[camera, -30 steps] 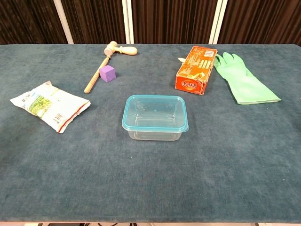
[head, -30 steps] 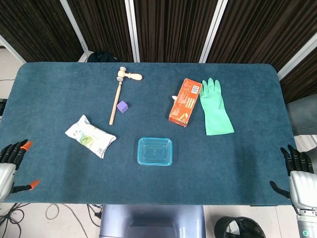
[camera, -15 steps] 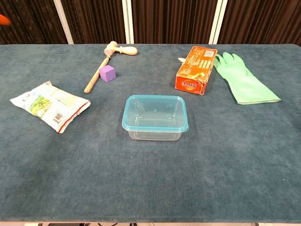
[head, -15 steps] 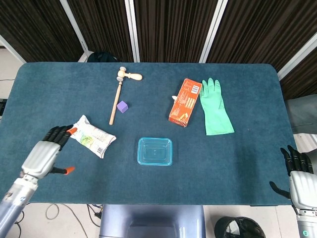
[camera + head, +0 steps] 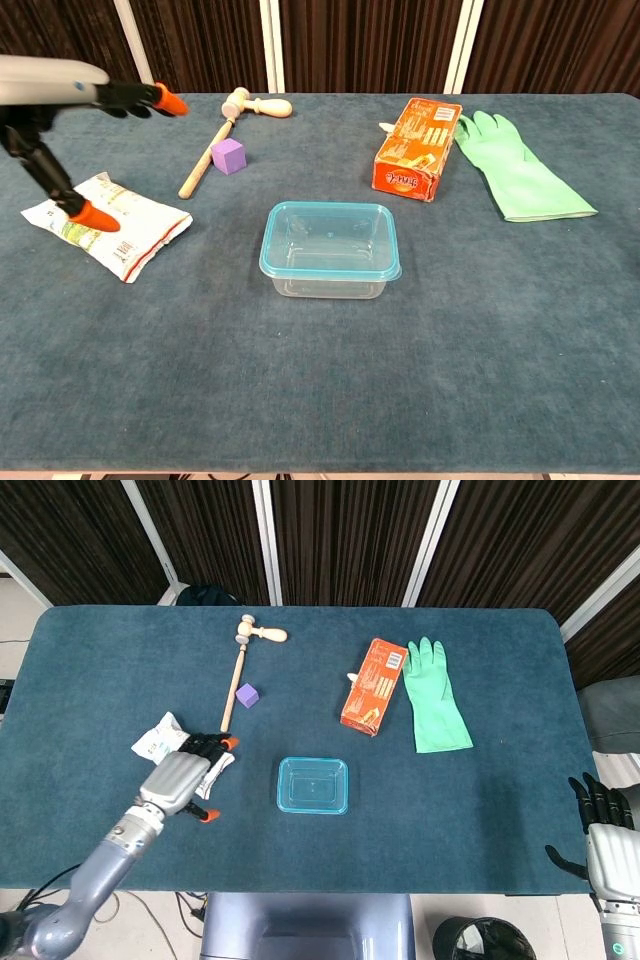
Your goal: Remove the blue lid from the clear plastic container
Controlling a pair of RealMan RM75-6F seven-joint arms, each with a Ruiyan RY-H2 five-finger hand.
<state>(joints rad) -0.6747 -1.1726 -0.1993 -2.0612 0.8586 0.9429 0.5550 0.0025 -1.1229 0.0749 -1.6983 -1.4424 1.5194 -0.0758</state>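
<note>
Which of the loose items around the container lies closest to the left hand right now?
The white snack packet: the left hand hangs right over its near end, while the others lie farther back.

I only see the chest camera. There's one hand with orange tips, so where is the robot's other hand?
Observer: The right hand shows only in the head view. It is off the near right corner of the table and holds nothing.
Operator: And the one I see, what is it over?
Observer: From above, the left hand is over the near end of the snack packet. It is left of the clear plastic container, with bare cloth between them.
Operator: Where does its arm come from?
Observer: The grey left arm reaches in over the table's near edge, at the left.
</note>
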